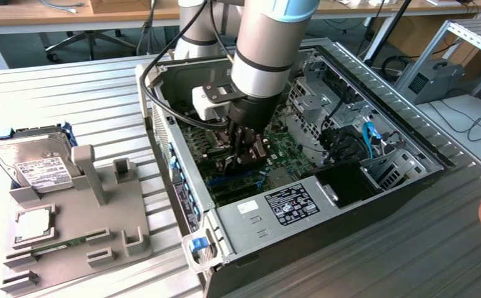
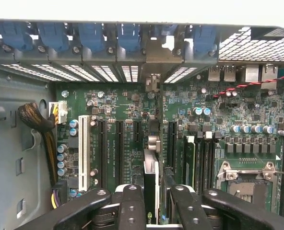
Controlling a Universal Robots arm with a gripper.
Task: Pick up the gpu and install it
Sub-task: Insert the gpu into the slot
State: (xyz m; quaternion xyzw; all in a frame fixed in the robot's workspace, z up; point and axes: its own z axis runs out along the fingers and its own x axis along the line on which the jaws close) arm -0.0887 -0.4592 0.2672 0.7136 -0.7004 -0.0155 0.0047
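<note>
One gripper [image 2: 151, 201] is what I see down inside the open computer case [image 1: 406, 180], jaws clenched on the gpu [image 2: 150, 179], held edge-on over the motherboard [image 2: 127, 103] slots, near its middle.

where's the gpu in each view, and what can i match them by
Exterior view: the gpu stands on edge in the pincer, inside the open computer case, over the green motherboard.
Wrist view: the gpu is the thin edge-on card between the pincer fingers, its silver bracket reaching the rear slot openings.
Shared landmark: the motherboard with its black expansion slots.
</note>
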